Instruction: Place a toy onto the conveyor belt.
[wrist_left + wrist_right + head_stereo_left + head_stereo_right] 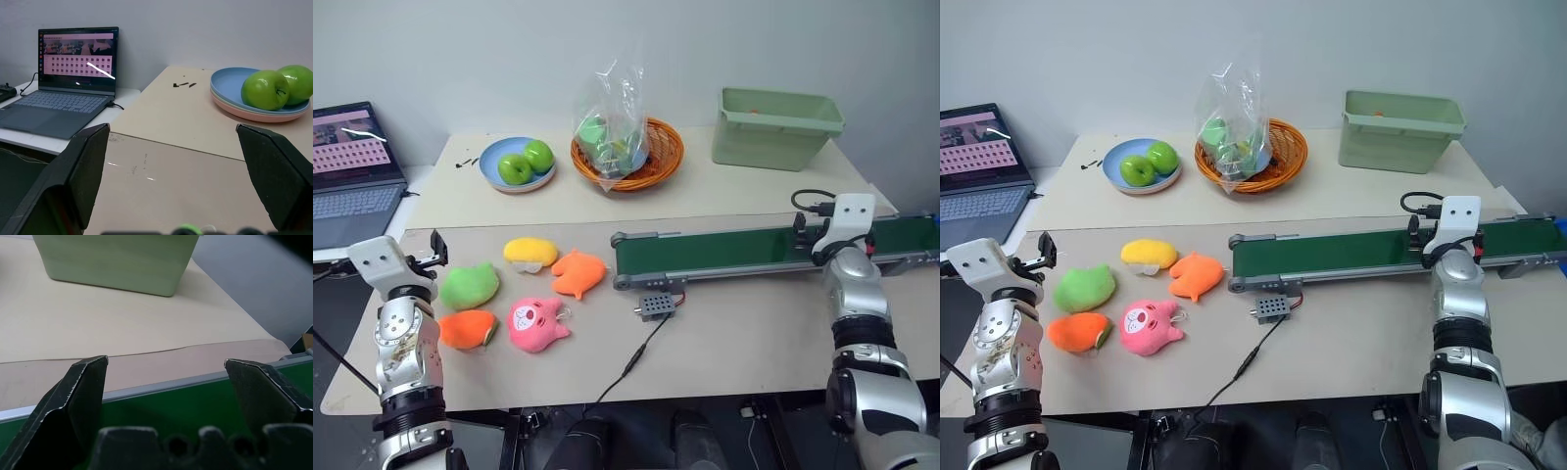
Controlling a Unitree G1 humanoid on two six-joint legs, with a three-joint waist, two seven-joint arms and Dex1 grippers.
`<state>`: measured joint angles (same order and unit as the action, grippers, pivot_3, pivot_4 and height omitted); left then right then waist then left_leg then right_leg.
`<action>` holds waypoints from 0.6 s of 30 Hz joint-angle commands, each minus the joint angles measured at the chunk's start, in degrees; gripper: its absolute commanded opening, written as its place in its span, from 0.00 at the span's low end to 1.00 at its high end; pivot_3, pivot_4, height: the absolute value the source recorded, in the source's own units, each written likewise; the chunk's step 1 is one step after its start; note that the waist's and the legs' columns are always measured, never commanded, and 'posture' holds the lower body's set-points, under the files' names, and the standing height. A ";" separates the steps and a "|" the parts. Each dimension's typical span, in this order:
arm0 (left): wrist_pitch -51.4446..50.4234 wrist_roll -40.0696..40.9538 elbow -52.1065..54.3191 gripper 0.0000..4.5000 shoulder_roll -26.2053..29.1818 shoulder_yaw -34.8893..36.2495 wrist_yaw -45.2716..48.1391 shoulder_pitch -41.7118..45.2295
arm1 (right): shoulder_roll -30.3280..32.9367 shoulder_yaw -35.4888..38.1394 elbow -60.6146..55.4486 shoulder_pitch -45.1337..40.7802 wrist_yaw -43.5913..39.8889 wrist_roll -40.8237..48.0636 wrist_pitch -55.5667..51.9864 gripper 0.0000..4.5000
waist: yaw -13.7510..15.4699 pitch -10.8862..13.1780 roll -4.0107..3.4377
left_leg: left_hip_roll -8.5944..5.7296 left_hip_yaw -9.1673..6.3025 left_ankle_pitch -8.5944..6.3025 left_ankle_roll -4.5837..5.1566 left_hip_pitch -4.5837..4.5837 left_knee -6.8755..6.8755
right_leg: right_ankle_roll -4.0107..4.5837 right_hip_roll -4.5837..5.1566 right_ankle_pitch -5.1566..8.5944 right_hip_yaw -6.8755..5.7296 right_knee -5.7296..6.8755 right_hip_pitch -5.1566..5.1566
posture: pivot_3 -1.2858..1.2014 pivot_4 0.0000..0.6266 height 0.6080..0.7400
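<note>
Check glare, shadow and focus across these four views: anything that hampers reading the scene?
Left eye view: even light, soft shadows, plastic bag in the basket glints. Left wrist view: a bright streak of glare crosses the laptop screen; left gripper fingers dark and soft. Right wrist view: right gripper fingers blurred, conveyor belt and green bin readable.

Even bright light from overhead, soft shadows under the toys (533,294). Glare on laptop (78,51) screen. My fingers (78,401) blur up close in both wrist views.
</note>
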<state>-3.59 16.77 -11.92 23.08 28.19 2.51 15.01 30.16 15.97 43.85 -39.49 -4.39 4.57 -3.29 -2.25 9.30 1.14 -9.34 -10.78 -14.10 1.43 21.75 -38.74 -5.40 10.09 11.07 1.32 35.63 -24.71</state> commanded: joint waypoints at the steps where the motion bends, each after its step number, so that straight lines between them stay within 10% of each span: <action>1: 1.31 -1.56 1.24 0.98 1.12 -0.33 -0.11 0.14 | 0.57 -1.34 -2.77 -0.33 1.37 -1.90 0.08 1.00 | 0.00 0.00 0.00 | 0.00 0.00 0.00 0.00 0.00 0.00 | 0.00 0.00 0.00 0.00 0.00 0.00 | 0.52 0.24 1.00; 9: 1.30 -1.90 1.04 0.98 0.81 -0.66 -0.08 0.30 | -5.19 -12.13 -27.17 -0.68 -23.65 7.86 -7.88 1.00 | -0.64 0.00 0.00 | 0.39 0.45 -0.13 -0.16 0.01 -0.01 | 0.06 -0.52 -0.13 0.66 0.04 -0.34 | 0.52 0.24 1.00; 18: 0.34 -0.01 2.22 0.98 -0.12 -0.31 -0.28 0.46 | 5.94 -21.98 -60.68 13.48 -59.18 28.75 -20.20 1.00 | 1.64 -0.02 0.05 | 0.66 0.58 -0.31 -0.42 0.29 -0.18 | 0.01 -0.80 -0.23 0.58 -0.56 -0.39 | 0.52 0.24 1.00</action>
<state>-3.73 16.07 -12.05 22.84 27.05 2.04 14.91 35.03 -6.92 -13.68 -25.28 -61.14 31.33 -23.35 -0.61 9.28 1.19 -8.68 -10.12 -14.41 1.02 22.04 -38.92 -5.39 9.29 10.73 1.96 35.01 -25.11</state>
